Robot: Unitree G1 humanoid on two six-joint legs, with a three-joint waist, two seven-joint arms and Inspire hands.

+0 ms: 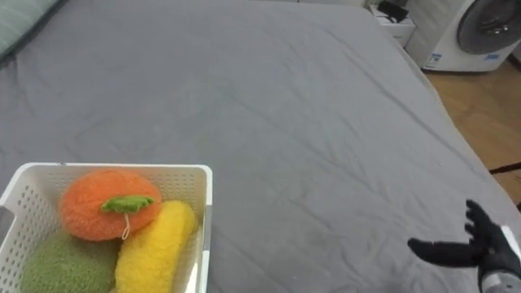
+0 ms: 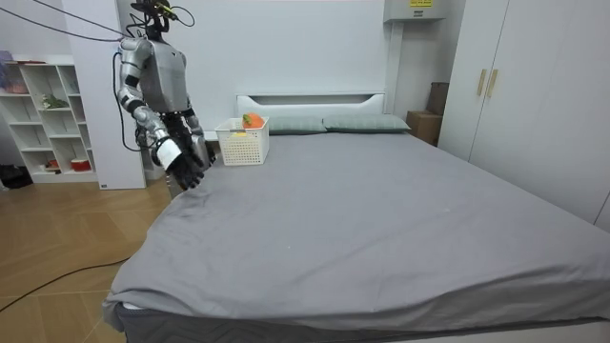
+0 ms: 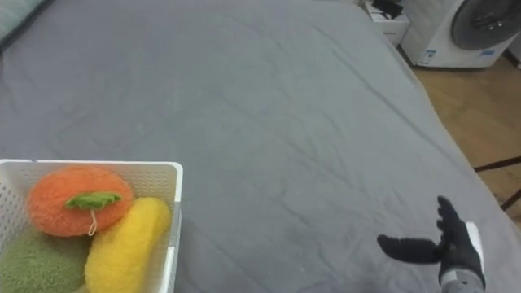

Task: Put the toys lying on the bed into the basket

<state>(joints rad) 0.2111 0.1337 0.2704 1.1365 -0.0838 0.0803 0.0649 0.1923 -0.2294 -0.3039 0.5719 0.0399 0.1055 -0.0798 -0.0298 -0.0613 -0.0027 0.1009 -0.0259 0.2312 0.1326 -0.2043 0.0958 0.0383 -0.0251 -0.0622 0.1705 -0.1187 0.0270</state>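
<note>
Nearest you, at about 4 o'clock in the eye views, your right hand hangs low over the near edge of the bed. Its fingers are spread and straight, the thumb points out toward 9 o'clock, and it holds nothing. That wide, empty pose suits a hand ready to reach, not one carrying a load.

At about 8 o'clock, close to the robot's left side, a white basket sits on the sheet. The toys are in there: an orange toy with a green leaf on top, a yellow toy leaning against the right wall at 5 o'clock of the orange one, and a green toy tucked below at 7 o'clock. The basket probably sits that near so each toy needs only a short carry.

Beyond the basket and the hand, the grey sheet runs up to 12 o'clock with only soft creases; you can see no loose toy on it. You may judge the collecting close to done, though the room view shows more bed than the eye views cover.

Farthest off, a pillow shows at 11 o'clock and a washing machine stands at 1 o'clock past the bed's far corner. In the room view the robot stands upright beside the bed near its head end.
</note>
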